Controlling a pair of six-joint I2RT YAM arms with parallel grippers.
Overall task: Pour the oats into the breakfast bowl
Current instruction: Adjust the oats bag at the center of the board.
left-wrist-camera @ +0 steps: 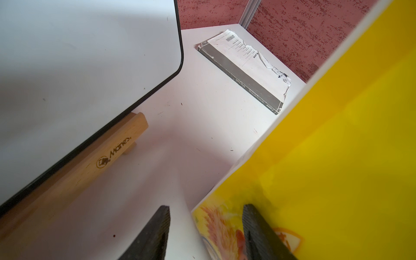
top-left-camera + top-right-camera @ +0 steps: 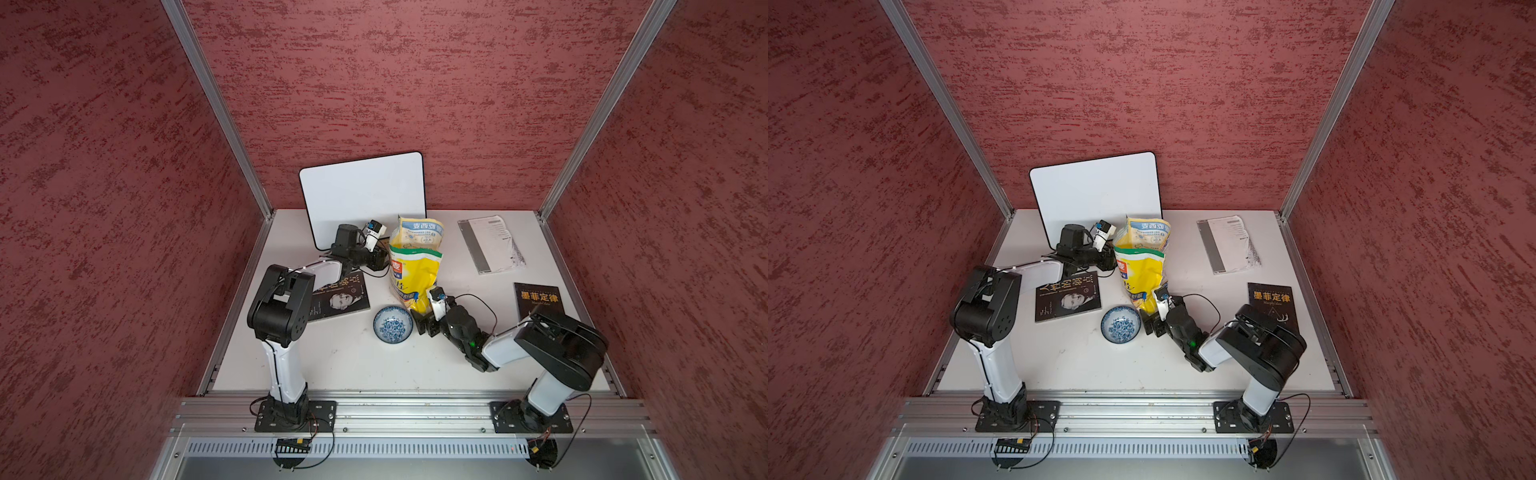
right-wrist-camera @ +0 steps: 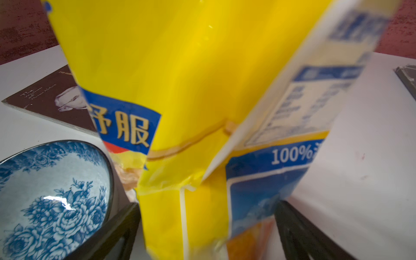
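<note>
The yellow oats pouch [image 2: 415,270] [image 2: 1142,270] stands crumpled at mid table with its top open; the oats themselves are hidden inside it. The breakfast bowl [image 2: 392,324] [image 2: 1121,325], white with blue flowers, sits just in front of the pouch and shows only its pattern inside. My left gripper [image 2: 384,262] [image 1: 206,207] is open at the pouch's left side, the pouch's edge [image 1: 326,146] lying between its fingers. My right gripper [image 2: 424,322] [image 3: 207,203] is open wide, straddling the pouch's lower front corner [image 3: 191,112], with the bowl [image 3: 51,191] right beside it.
A whiteboard [image 2: 361,195] leans at the back on a wooden stand [image 1: 90,157]. A dark portrait book [image 2: 340,299] lies under the left arm. A torn manual [image 2: 492,245] and a black book [image 2: 538,299] lie to the right.
</note>
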